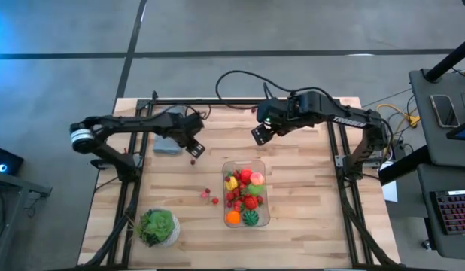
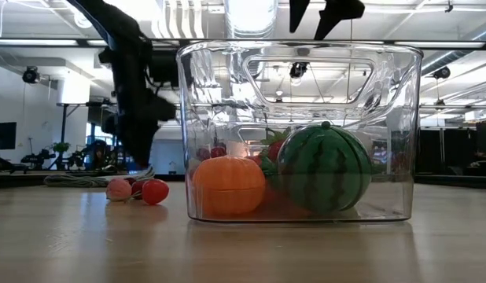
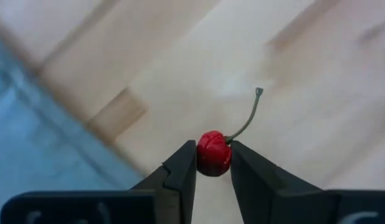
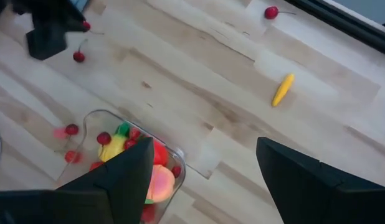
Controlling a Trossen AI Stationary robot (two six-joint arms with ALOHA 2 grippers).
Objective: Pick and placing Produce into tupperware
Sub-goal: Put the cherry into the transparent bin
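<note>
My left gripper points down at the table beside a grey-blue cloth and is shut on a small red cherry with a thin green stem. The clear tupperware stands near the table's middle. It holds produce, among it an orange piece and a striped green ball. Loose red berries lie on the wood left of it. My right gripper hangs open high above the table, beyond the tupperware's far end, with nothing in it. My left gripper pinches the cherry's round red body between its two fingertips, one on each side. The fingers come from above, pointing steeply down. The stem sticks out free past the fingers. The cherry is clear of the wood.
A leafy plant in a white pot stands at the near left. In the right wrist view a yellow banana piece and further cherries lie on the bare boards. Open wood lies between the cloth and the tupperware.
</note>
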